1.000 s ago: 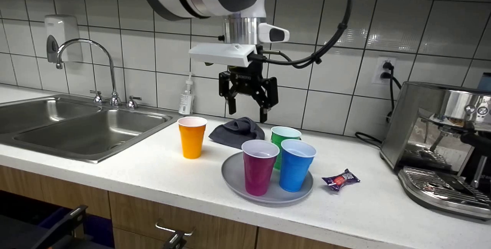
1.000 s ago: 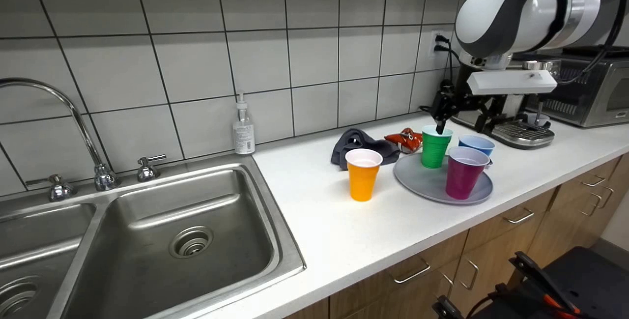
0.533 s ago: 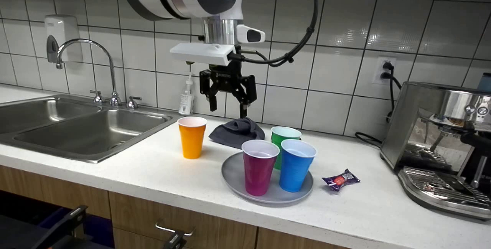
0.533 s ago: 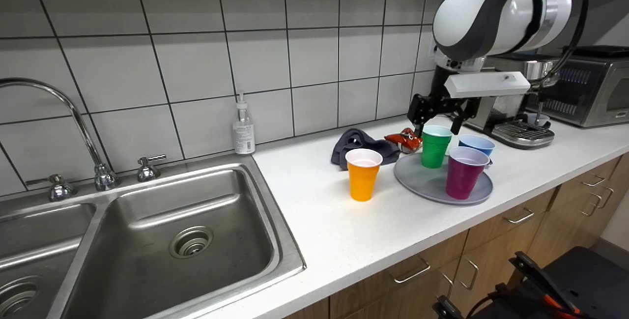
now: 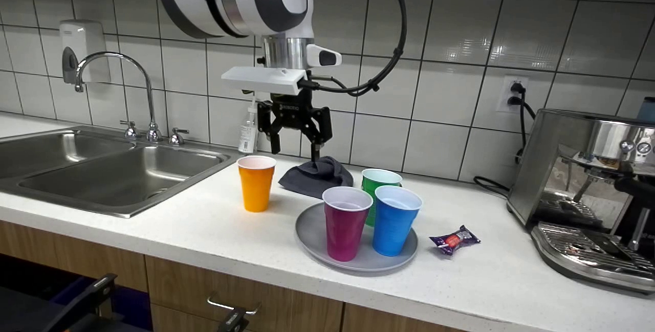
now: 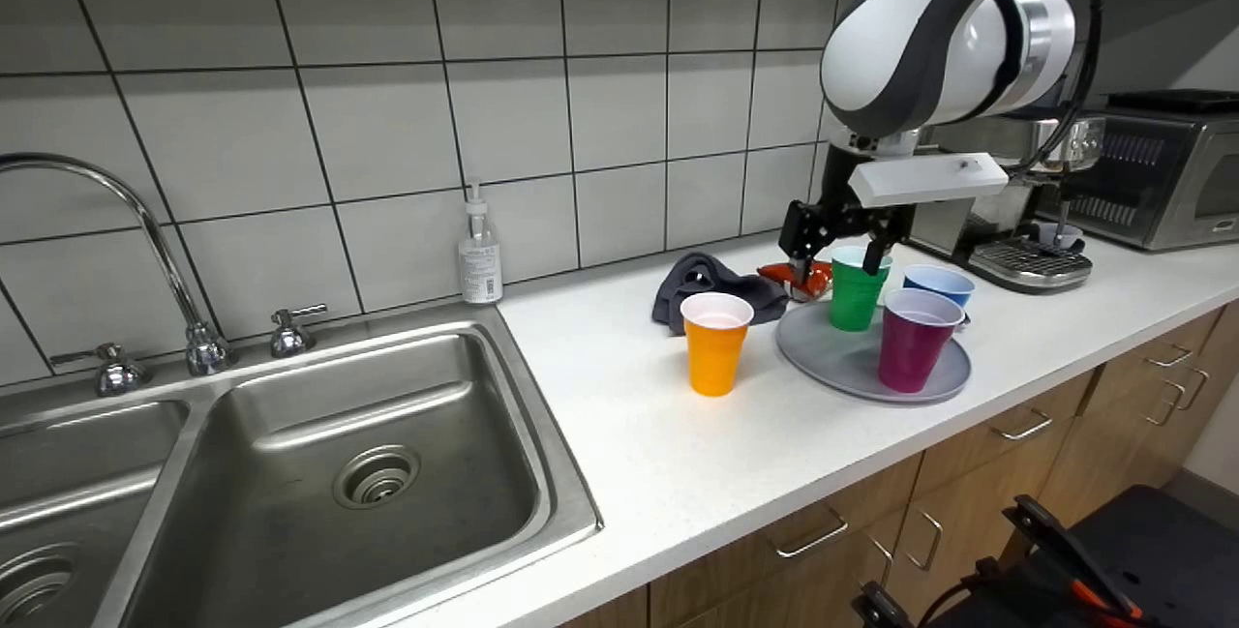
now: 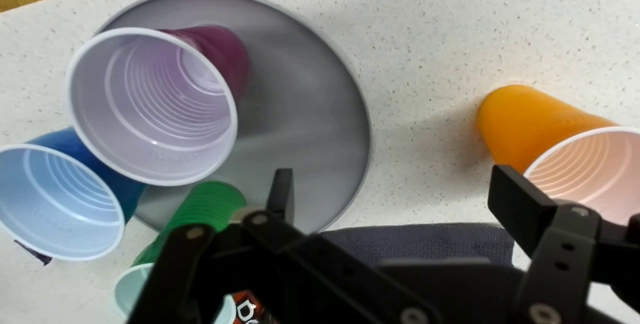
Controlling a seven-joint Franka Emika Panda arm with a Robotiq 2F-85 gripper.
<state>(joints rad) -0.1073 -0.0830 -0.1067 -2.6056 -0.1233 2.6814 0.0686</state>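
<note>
My Robotiq gripper (image 7: 391,186), spread wide and holding nothing, above the white counter (image 5: 204,224), charcoal cloth (image 5: 317,181) and upright orange cup (image 5: 256,186) nearest, magenta cup (image 5: 345,232), blue cup (image 5: 394,227) and green cup (image 6: 856,297) on a gray plate (image 5: 312,235)

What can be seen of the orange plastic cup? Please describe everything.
The orange plastic cup looks disposable: single-colored outside, narrower toward the base, with a pale, ridged interior and white rim. It stands upright on the speckled countertop, off the gray plate, touching nothing else visible. Its inner bottom does not show. The open Robotiq gripper hangs apart from it.
</note>
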